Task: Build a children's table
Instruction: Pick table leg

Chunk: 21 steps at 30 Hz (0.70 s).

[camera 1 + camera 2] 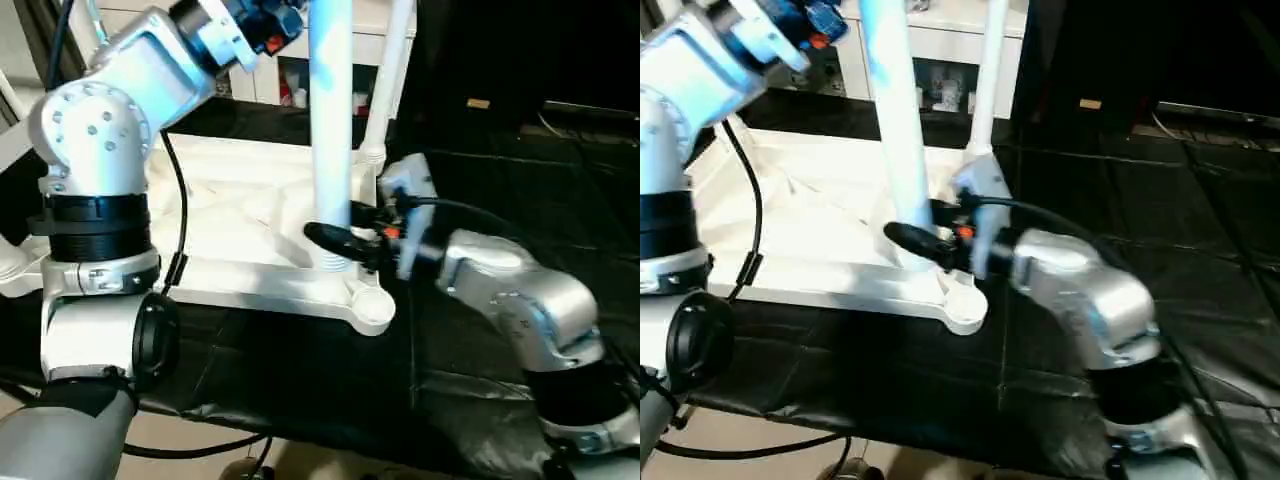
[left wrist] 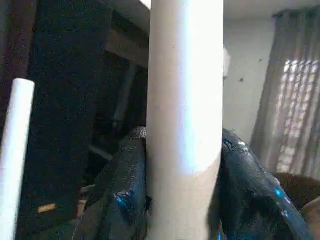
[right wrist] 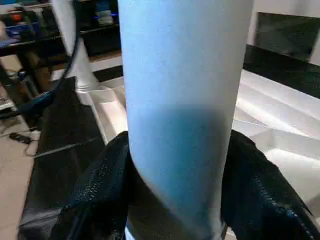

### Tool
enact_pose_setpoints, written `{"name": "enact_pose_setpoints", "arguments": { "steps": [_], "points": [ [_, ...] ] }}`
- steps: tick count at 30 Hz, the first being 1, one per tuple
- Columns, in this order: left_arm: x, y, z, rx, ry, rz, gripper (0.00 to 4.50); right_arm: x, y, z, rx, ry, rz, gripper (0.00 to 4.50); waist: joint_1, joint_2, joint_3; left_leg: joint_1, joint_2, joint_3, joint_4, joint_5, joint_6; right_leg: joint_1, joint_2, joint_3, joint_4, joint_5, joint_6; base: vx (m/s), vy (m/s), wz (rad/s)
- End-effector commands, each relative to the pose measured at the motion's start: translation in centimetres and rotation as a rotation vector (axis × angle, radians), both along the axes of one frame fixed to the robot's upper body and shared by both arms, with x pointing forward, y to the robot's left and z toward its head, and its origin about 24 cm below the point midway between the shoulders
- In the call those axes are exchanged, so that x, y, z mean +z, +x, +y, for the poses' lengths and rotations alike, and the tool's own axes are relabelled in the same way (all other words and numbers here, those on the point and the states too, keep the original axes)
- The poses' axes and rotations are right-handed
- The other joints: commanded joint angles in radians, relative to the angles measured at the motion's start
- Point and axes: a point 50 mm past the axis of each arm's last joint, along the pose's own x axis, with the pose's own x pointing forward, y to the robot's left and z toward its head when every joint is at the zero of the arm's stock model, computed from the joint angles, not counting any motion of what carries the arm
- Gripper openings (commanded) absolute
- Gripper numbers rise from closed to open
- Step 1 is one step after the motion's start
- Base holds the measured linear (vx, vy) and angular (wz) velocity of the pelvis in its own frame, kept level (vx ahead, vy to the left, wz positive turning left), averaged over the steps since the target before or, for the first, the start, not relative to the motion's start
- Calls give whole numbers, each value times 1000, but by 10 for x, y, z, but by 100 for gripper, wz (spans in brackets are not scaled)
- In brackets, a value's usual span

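Note:
The white table top lies underside up on a black sheet. One white leg stands upright with its lower end at the top's near right edge, close beside an open round corner socket. My left gripper is shut on this leg high up, a black finger on each side. My right gripper clasps the same leg just above its foot, its fingers pressed against both sides. A second leg stands upright at the far right corner.
A white cabinet stands behind the table top. The black sheet covers the work surface to its near edge. A black cable hangs from my left arm over the top's left part.

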Motion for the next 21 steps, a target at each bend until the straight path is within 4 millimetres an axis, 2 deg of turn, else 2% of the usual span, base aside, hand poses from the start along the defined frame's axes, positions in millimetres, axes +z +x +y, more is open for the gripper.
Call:
{"name": "enact_pose_setpoints", "arguments": {
  "steps": [1, 8, 10, 11, 12, 17, 18, 19, 21],
  "points": [
    [7, -6, -3, -4, -6, -53, 159, -8, 7, -3, -81, -21, 23, 211, -2, -2, -83, 5, 42, -12, -69, -53, -52, 63, -79, 44, -72, -90, -191, 0, 0, 0],
    [1, -8, -9, 6, 18, -74, 159, -10, 15, 6, -151, 10, 30, 204, -5, 0, -82, 6, 44, -13, -72, -77, -55, 61, -80, 44, -72, -92, -197, 0, 0, 0],
    [0, -6, -7, 31, 19, -73, 159, -10, 17, 8, -167, 21, 30, 204, -5, 0, -81, 7, 43, -13, -73, -77, -58, 61, -80, 44, -71, -92, -195, 0, 0, 0],
    [-1, -4, -4, 64, 30, -70, 159, -10, 18, 8, -177, 33, 30, 204, -6, -3, -81, 6, 43, -12, -73, -77, -58, 62, -79, 45, -72, -90, -191, 0, 0, 0],
    [-2, -3, -3, 76, 37, -73, 159, -10, 18, 8, -180, 41, 31, 204, -5, -1, -82, 7, 44, -13, -74, -76, -59, 62, -80, 44, -71, -91, -189, 0, 0, 0],
    [-5, 0, 3, 118, 40, -61, 159, -9, 19, 6, -171, 57, 16, 203, -5, 0, -82, 8, 44, -13, -73, -73, -59, 61, -79, 45, -69, -74, -190, 0, 0, 0],
    [-6, 2, 4, 128, 24, -43, 194, -8, 19, 5, -165, 59, 7, 203, -5, -2, -82, 7, 43, -13, -73, -69, -60, 63, -79, 44, -68, -65, -190, 0, 0, 0],
    [-6, 2, 4, 128, 24, -43, 194, -8, 19, 5, -165, 59, 7, 203, -5, -2, -83, 6, 43, -12, -73, -71, -59, 63, -79, 44, -68, -62, -192, 0, 0, 0],
    [-10, 2, 7, 99, 23, -37, 229, -6, 20, -1, -145, 56, -23, 203, -5, -1, -82, 6, 42, -12, -73, -73, -55, 63, -79, 44, -70, -69, -191, 0, 0, 0]
  ]
}}
